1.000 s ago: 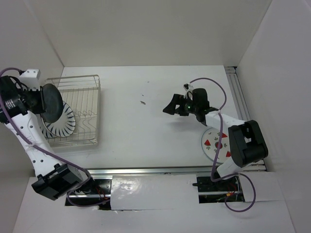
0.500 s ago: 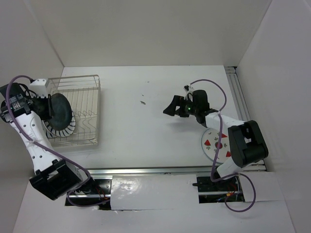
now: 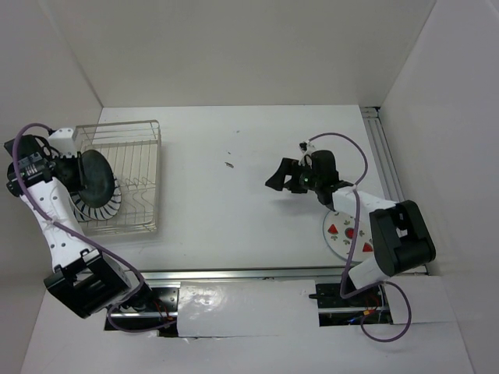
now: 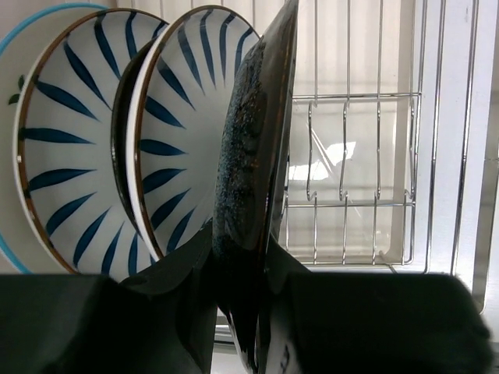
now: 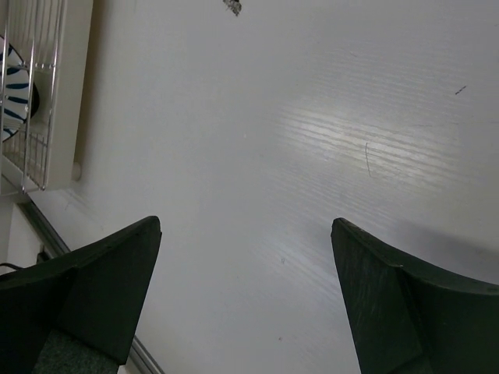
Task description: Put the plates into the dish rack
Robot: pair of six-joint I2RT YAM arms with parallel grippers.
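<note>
Plates stand on edge at the left end of the rack (image 3: 145, 160), which sits at the left side of the table (image 3: 234, 210) in the overhead view. In the left wrist view two striped plates (image 4: 183, 132) lean one behind the other, with a dark rim showing between them and a pale blue rim peeking out at the far left edge. Just to their right, close against the nearer striped one, a blue plate (image 4: 257, 148) stands upright. The left gripper (image 4: 238, 269) is clamped on its lower edge, one finger on each face. Whether that plate's edge is seated between the tines I cannot tell, as the fingers hide it. Right of it the rack's wire rows (image 4: 351, 156) are bare. From overhead the same blue plate (image 3: 95, 175) shows as a dark disc over the striped rim, with the left gripper (image 3: 76, 173) on its left. Well apart, right of the table's middle, the right gripper (image 3: 279, 178) hangs above the bare surface, spread wide with nothing between its fingers (image 5: 117, 280). A watermelon plate (image 3: 343, 238) lies flat at the lower right, partly under that arm. A small dark speck (image 3: 228, 164) marks the table near its middle.
</note>
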